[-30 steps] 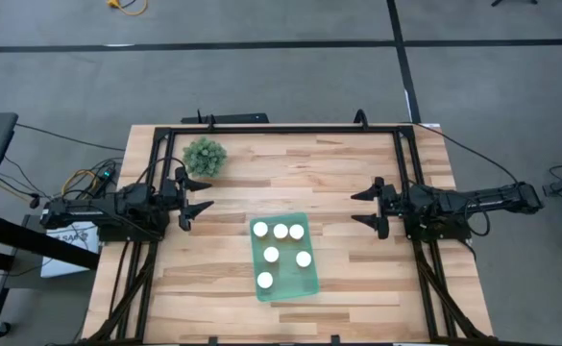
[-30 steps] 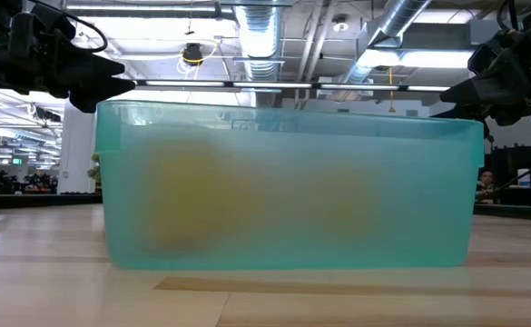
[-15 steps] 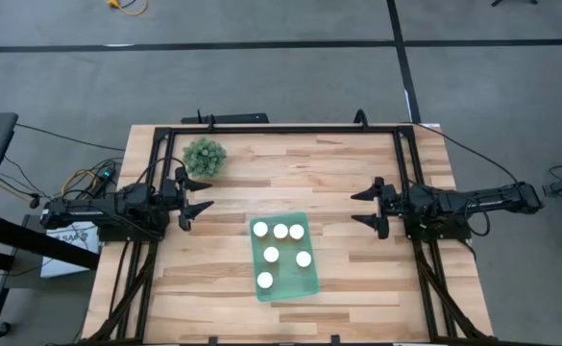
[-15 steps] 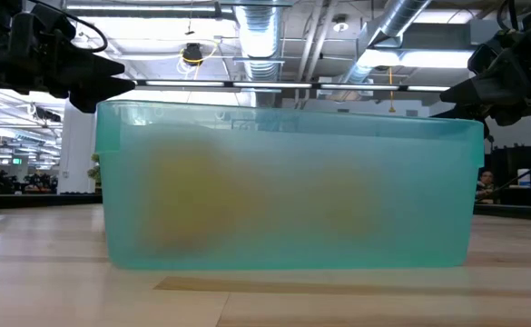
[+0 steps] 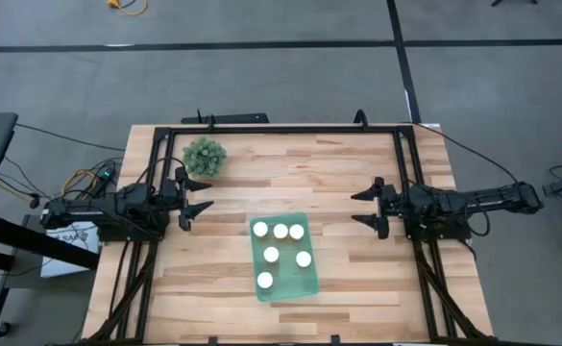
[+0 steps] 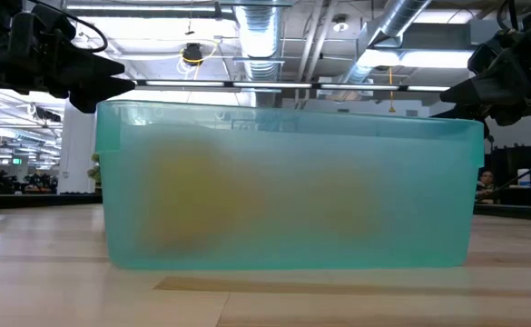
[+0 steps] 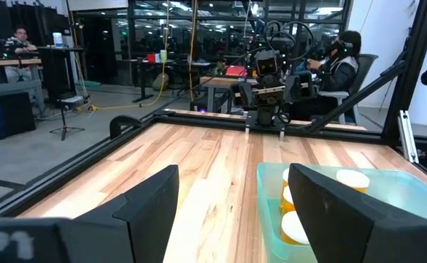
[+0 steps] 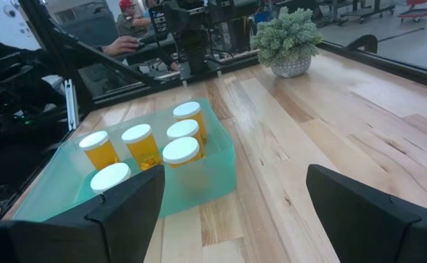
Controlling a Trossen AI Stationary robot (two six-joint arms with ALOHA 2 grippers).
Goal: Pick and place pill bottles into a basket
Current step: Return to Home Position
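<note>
The teal basket (image 5: 284, 286) lies flat on the table's near middle. Several orange pill bottles with white caps (image 5: 281, 231) stand upright inside it, also seen in the right wrist view (image 8: 140, 146). My left gripper (image 5: 202, 193) is open at the table's left side, level, well clear of the basket. My right gripper (image 5: 362, 208) is open at the right side, also apart from the basket. In the low view the basket's wall (image 6: 288, 186) fills the picture, with orange blurs behind it.
A small bushy green plant in a pot (image 5: 205, 156) stands at the far left, near my left gripper. A black frame (image 5: 281, 129) runs along the table's far and side edges. Bare wood lies between each gripper and the basket. People sit beyond the table.
</note>
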